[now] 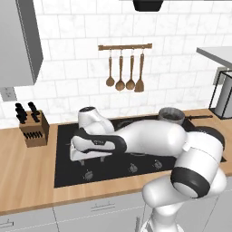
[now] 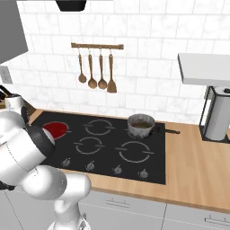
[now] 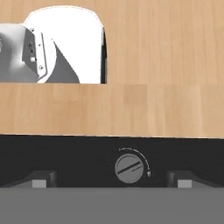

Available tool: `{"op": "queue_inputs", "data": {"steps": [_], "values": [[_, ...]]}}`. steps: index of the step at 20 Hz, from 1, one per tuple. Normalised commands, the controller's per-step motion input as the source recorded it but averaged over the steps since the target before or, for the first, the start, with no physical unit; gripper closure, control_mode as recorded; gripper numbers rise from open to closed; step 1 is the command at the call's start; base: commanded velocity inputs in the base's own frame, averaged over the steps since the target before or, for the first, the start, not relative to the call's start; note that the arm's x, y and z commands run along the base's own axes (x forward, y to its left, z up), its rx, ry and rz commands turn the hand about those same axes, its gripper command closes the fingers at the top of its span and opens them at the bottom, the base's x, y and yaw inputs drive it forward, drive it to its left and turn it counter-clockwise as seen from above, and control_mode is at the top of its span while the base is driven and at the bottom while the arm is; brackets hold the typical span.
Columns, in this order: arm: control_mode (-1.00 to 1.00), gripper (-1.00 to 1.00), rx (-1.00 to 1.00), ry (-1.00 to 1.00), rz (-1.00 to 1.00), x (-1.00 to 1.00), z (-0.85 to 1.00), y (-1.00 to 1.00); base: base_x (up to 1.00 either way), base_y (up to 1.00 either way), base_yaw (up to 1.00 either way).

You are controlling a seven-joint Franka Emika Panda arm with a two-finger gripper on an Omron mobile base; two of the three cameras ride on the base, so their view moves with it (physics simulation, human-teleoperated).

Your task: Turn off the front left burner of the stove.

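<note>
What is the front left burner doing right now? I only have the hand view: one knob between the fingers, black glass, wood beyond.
Observer: In the right base view the front left burner glows solid red, so it is lit.
Operator: Is anything standing on the stove?
Observer: One pot, on the back right zone of the stove, well apart from the red zone.
Operator: How many knobs are in the row?
Observer: Four show along the front edge in the right base view. Your knob sits between the open fingers, which do not touch it.
</note>
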Motion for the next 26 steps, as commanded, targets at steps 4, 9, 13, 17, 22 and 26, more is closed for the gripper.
{"op": "queue_inputs", "data": {"steps": [4,9,13,17,22,26], "values": [[-1.0,-1.0,0.0,0.0,0.0,0.0,-0.11,0.0,0.0,0.0,0.0],[-1.0,-1.0,0.0,0.0,0.0,0.04,-0.17,0.04,0.0,0.0,0.0],[-1.0,-1.0,0.0,0.0,0.0,0.08,-0.2,0.15,0.0,0.0,0.0],[-1.0,-1.0,0.0,0.0,0.0,0.09,-0.19,0.19,0.0,0.0,0.0],[-1.0,-1.0,0.0,0.0,0.0,0.03,-0.11,0.07,0.0,0.0,0.0],[-1.0,-1.0,0.0,0.0,0.0,0.0,-0.08,0.0,0.0,0.0,0.0]]}}
